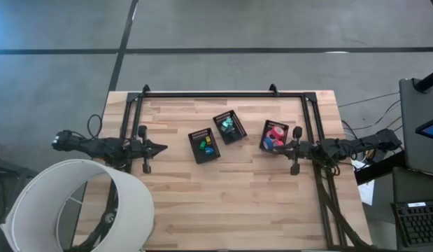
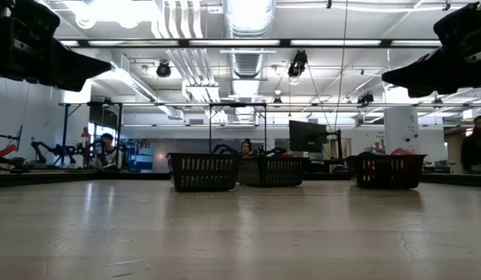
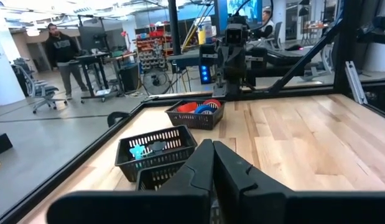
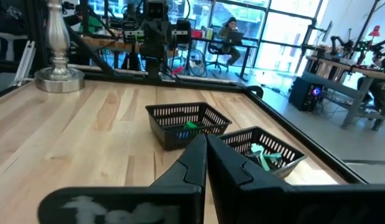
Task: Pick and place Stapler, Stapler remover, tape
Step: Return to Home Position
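Three black mesh bins stand in a row mid-table. The right bin [image 1: 274, 136] holds the tape [image 1: 275, 130]: red, pink and blue ring rolls, which also show in the left wrist view [image 3: 203, 106]. The middle bin [image 1: 229, 127] holds teal pieces. The left bin [image 1: 204, 145] holds small green, blue and yellow pieces. My left gripper [image 1: 162, 148] [image 3: 212, 144] is shut and hovers left of the bins, pointing toward them. My right gripper [image 1: 281, 148] [image 4: 204, 138] is shut and hovers at the tape bin's near right corner, pointing left.
A large white lampshade [image 1: 69, 203] covers the table's near left corner, and its metal base [image 4: 58, 68] shows in the right wrist view. A black frame [image 1: 223, 93] runs along the far edge and both sides. Bare wood [image 1: 230, 203] lies near of the bins. People are in the room behind.
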`<move>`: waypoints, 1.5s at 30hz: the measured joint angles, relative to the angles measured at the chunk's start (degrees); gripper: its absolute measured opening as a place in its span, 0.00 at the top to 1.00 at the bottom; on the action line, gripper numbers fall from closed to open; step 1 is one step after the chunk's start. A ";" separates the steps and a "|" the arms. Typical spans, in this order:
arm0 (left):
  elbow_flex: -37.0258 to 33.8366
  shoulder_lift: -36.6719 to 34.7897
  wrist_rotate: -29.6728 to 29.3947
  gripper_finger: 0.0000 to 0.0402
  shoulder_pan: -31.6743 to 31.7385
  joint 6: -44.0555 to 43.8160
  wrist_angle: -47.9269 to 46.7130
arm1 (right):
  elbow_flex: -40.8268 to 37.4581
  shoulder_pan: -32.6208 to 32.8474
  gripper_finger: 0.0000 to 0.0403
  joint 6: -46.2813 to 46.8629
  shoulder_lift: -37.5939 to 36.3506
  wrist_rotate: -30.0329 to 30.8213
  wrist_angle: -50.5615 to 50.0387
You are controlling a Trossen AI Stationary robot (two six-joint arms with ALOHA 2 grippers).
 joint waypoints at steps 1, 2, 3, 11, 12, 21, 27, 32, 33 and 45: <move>-0.04 0.00 -0.05 0.98 0.00 -0.05 0.04 | 0.00 0.00 0.98 -0.04 0.00 0.02 0.00; -0.08 0.00 -0.07 0.97 -0.01 -0.05 0.06 | 0.00 0.00 0.98 -0.04 0.00 0.02 0.00; -0.10 0.00 -0.07 0.97 -0.02 -0.05 0.08 | 0.00 0.00 0.98 -0.04 -0.02 0.02 0.00; -0.26 0.00 0.32 0.99 0.00 -0.05 0.11 | 0.00 0.00 0.98 -0.04 0.07 0.02 0.00; -0.26 0.00 0.34 0.99 -0.01 -0.07 0.08 | 0.00 0.00 0.98 -0.04 0.07 0.02 0.00; -0.37 0.00 0.55 0.99 -0.01 0.08 -0.26 | 0.00 0.00 0.98 -0.02 0.09 0.04 0.00; -0.43 0.00 1.91 0.98 -0.02 0.52 -0.26 | 0.00 0.00 0.98 -0.02 0.09 0.04 0.00; -0.50 0.00 5.02 0.98 -0.02 0.05 1.02 | 0.00 0.00 0.98 0.00 0.09 0.04 0.00; -0.70 0.00 6.20 0.98 -0.01 0.08 2.14 | 0.00 0.00 0.98 0.02 0.09 0.04 0.00; -2.60 0.00 15.86 0.98 -0.02 6.30 11.21 | 0.02 0.02 0.98 0.20 0.07 0.08 0.00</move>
